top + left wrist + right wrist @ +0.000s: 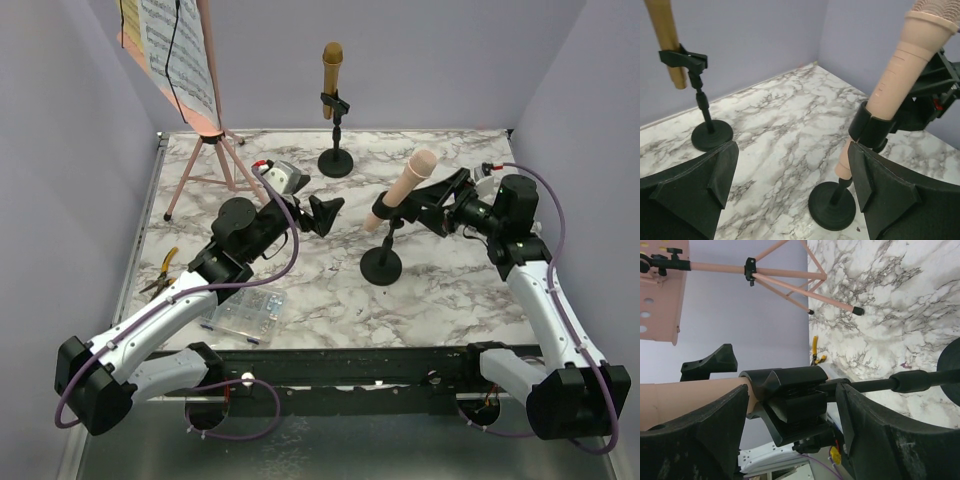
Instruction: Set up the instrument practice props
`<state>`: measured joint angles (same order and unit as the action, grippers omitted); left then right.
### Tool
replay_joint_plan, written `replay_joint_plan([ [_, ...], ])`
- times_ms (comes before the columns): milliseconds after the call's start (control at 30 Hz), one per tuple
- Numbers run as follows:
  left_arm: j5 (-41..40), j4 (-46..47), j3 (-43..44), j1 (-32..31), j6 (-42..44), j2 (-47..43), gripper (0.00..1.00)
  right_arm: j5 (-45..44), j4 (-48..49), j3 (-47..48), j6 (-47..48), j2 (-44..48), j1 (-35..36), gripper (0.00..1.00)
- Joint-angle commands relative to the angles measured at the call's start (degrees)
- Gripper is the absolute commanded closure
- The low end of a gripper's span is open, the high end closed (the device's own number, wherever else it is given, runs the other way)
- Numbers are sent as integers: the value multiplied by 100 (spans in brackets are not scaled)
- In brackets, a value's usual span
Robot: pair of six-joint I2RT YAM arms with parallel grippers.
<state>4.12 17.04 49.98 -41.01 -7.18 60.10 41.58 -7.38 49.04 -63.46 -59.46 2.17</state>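
Observation:
The pink music rack (205, 150) stands at the back left with sheet-music pages (180, 50) on it; it also shows in the right wrist view (660, 305). The gold microphone (332, 70) sits clipped in its black holder (335, 162) at the back centre. The pink microphone (405, 185) leans in the clip of the second holder (381, 266) mid-table. My right gripper (432, 205) is open, its jaws astride that clip (790, 400). My left gripper (325, 213) is open and empty, left of the pink microphone (900, 75) and above the marble.
Yellow-handled pliers (160, 272) lie at the left table edge. A clear compartment box (243, 312) sits at the near edge by the left arm. Purple walls close the back and both sides.

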Motion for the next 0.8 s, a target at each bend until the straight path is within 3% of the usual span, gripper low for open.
replay_joint_plan([
  [0,-684,150,-75,15,-28,-213,2,309,256,-232,-171,-5,28,25],
  [133,-567,164,-68,15,-137,-218,3,542,491,-291,-237,-225,58,33],
  [267,-511,173,-58,10,-161,-157,3,473,384,-259,-98,-227,112,34],
  [567,-509,175,-93,7,-161,-117,4,350,232,-558,-7,-219,115,61],
  [767,-521,169,-98,-19,-146,-129,4,96,49,-717,109,-93,110,70],
])
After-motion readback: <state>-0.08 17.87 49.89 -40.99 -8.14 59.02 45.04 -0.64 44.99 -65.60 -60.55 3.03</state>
